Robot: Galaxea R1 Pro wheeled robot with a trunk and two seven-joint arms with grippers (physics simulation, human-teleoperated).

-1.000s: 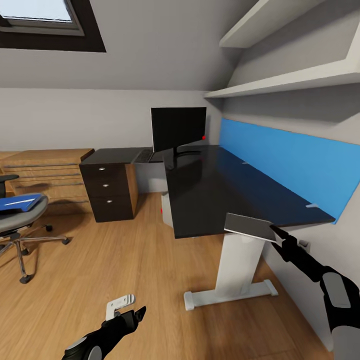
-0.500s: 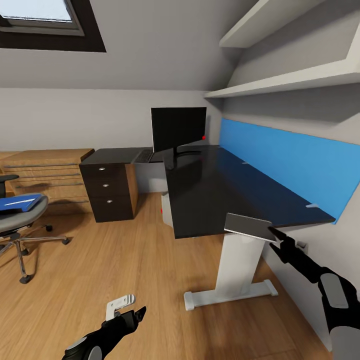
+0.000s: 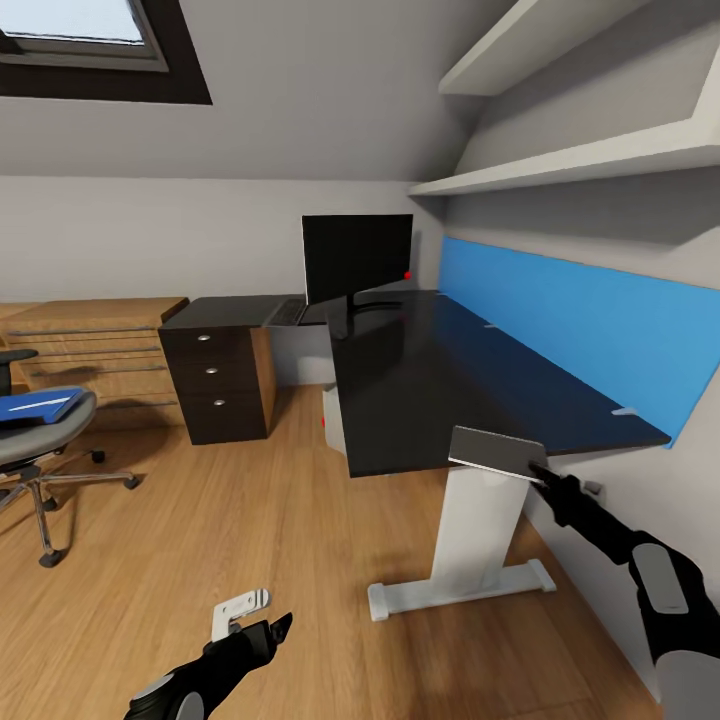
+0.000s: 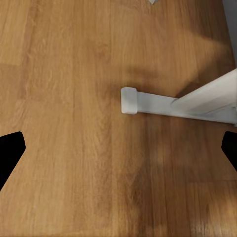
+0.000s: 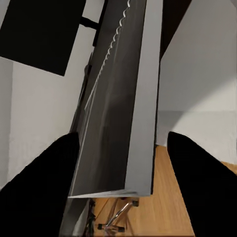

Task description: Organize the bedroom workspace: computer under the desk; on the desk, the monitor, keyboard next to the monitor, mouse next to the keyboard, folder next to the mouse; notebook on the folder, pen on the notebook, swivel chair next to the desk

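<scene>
Notebook (image 5: 121,113) between right fingers (image 5: 47,182)

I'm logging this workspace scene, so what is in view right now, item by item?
desk: one, glossy black top, white leg, along the blue wall panel
drawer unit: one, dark, three drawers, at the desk's far left end
monitor: one, black, standing at the desk's far end
keyboard: one, dark, on the desk left of the monitor
computer: one, light grey, under the desk, mostly hidden
notebook: one, grey, at the desk's near edge, held by its corner
swivel chair: one, grey, on the floor far left
folder: one, blue, on the chair seat
shelves: two, white, on the wall above the desk
left tool: black, open, low over the floor
right tool: black, shut on the notebook
</scene>
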